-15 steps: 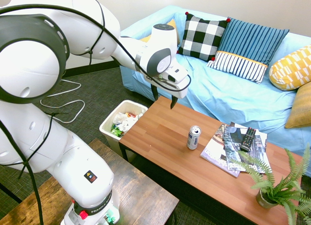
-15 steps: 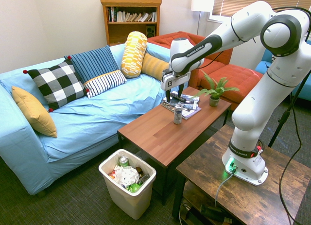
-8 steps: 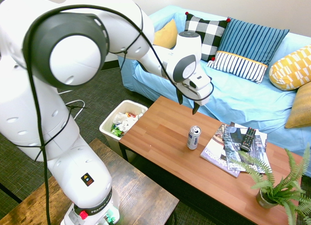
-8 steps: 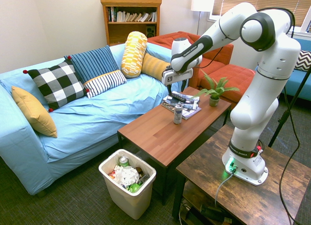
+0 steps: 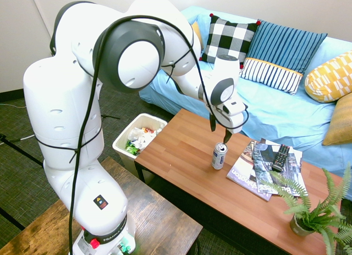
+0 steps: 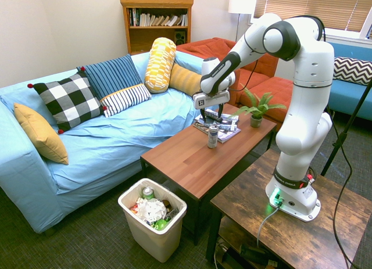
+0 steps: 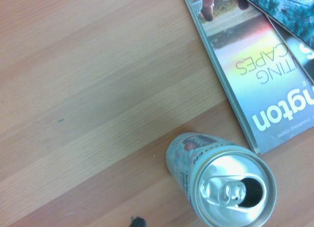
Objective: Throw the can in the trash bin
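So the coffee table (image 5: 184, 147) is stretching out underneath the gripper (image 5: 220, 137), with the trash bin (image 6: 153, 222) sitting on the floor off the table's end, well away from the tool and already holding paper and scraps, and the magazines (image 5: 258, 169) are lying on the table beyond the can as you go out from the tool. The gripper is hanging just above and beside the can (image 5: 219, 156) with its fingers standing wide apart, gripping nothing, while the can is standing upright on the wood near the magazines. The tab end is showing an open mouth, so I'm guessing it's empty and light, with thin walls that are probably denting under a hard squeeze and smooth metal that's maybe sliding a bit, so I'd be going for the straight sides around the middle, gently, and keeping it upright in case there's a dribble left. As for writing, I'm not managing to make out a brand on the can, but the nearest magazine is showing "ngton", "TING" and "CAPES" plus small "CHARMING TOWNS", and the arm's base is reading "FRANKA"
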